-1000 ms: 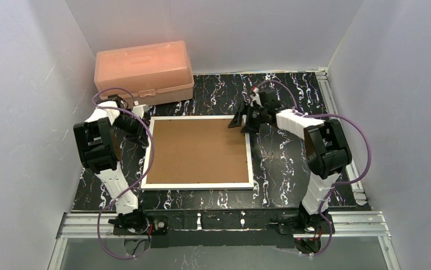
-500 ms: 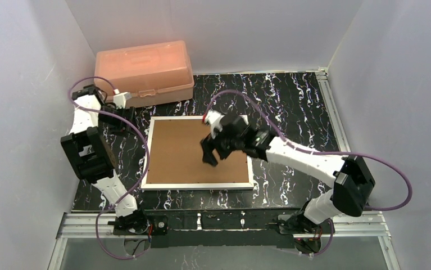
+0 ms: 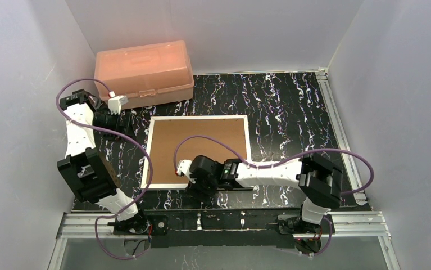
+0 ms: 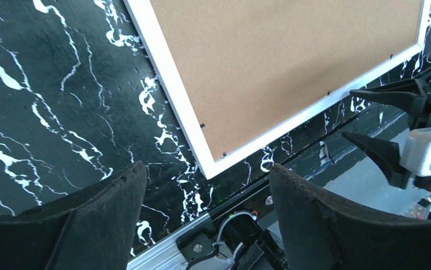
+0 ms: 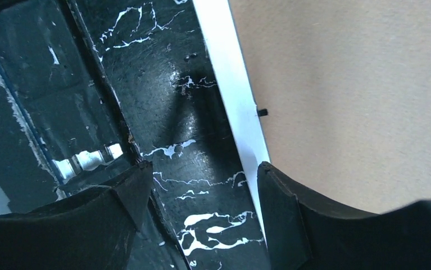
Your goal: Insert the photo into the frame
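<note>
Right gripper (image 5: 202, 169): fingers spread wide, nothing between them. It straddled the near edge of the thin white rectangular picture frame (image 5: 232, 84), one finger over the black white-veined worktop (image 3: 291, 112), the other over the brown cardboard backing board (image 3: 202, 143). Contact: could not tell.

Left gripper (image 4: 204, 169): also wide open and empty, held above the worktop off the frame's left side, near the salmon-pink plastic box (image 3: 144, 72).

Frame lay flat mid-worktop, backing side up.

Count: one frame, one board, one box, two grippers.
</note>
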